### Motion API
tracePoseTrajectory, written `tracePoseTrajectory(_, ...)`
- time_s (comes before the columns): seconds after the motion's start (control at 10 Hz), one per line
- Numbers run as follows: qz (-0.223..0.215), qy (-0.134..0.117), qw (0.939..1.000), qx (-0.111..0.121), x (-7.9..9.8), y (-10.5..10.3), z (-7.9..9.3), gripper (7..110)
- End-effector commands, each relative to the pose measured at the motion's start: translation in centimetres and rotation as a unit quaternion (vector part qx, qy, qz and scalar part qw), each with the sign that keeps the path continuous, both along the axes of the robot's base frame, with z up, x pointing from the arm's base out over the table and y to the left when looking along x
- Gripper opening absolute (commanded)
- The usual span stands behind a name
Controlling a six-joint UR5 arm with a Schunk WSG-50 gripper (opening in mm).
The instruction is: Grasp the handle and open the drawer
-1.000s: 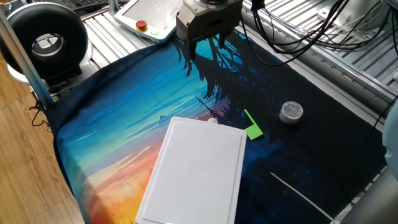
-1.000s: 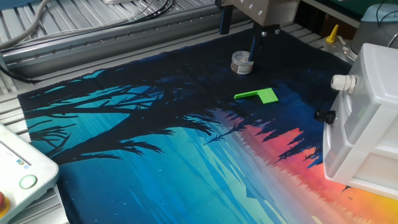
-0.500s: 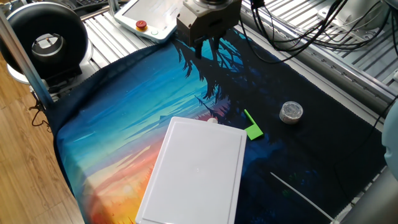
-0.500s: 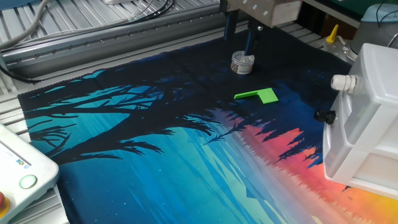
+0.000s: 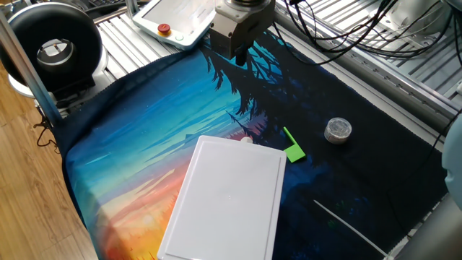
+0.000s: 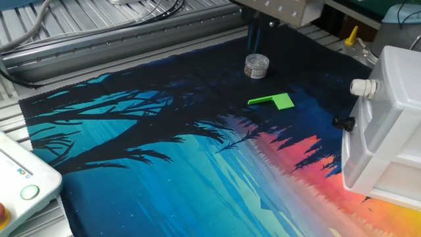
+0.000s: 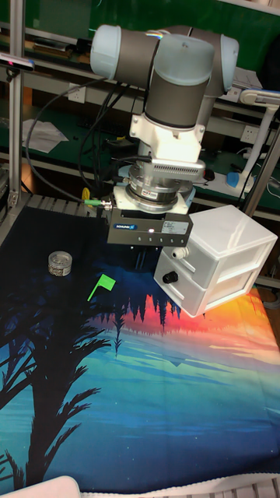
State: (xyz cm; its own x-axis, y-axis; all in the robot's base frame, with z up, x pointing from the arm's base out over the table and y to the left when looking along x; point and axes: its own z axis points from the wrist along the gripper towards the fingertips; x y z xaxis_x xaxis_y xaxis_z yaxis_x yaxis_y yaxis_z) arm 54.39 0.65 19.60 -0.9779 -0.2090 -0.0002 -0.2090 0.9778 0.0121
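The white box (image 5: 227, 198) stands on the printed cloth with its drawer (image 6: 385, 99) shut. The handle (image 6: 363, 86) is a tiny white knob on the upper drawer front; it also shows as the handle (image 5: 247, 139) at the box's far edge and the handle (image 7: 177, 251). My gripper (image 5: 240, 54) hangs high above the cloth's far side, well away from the box and holding nothing. Its dark fingers (image 6: 252, 38) are nearly closed. In the tall view the gripper (image 7: 149, 253) sits just left of the box (image 7: 222, 268), and its fingers are hard to make out.
A green plastic piece (image 5: 292, 148) lies beside the box's far corner. A round silver cap (image 5: 337, 130) sits further right. A black knob (image 6: 343, 122) marks the lower drawer. A teach pendant (image 5: 173, 18) and cables lie beyond the cloth.
The gripper has turned about its vertical axis; its fingers now line up nearly one behind the other in one fixed view. Box, green piece and cap have not moved.
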Motion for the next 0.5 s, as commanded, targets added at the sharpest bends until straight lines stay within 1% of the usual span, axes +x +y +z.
tracePoseTrajectory(0.0,0.031,0.001,0.9995,0.007,-0.4,0.5,0.1,7)
tracePoseTrajectory(0.2,0.026,-0.007,0.9996,0.013,-0.7,1.4,-0.1,7)
tracePoseTrajectory(0.4,0.007,-0.024,0.9997,0.007,-1.4,1.9,-0.5,7)
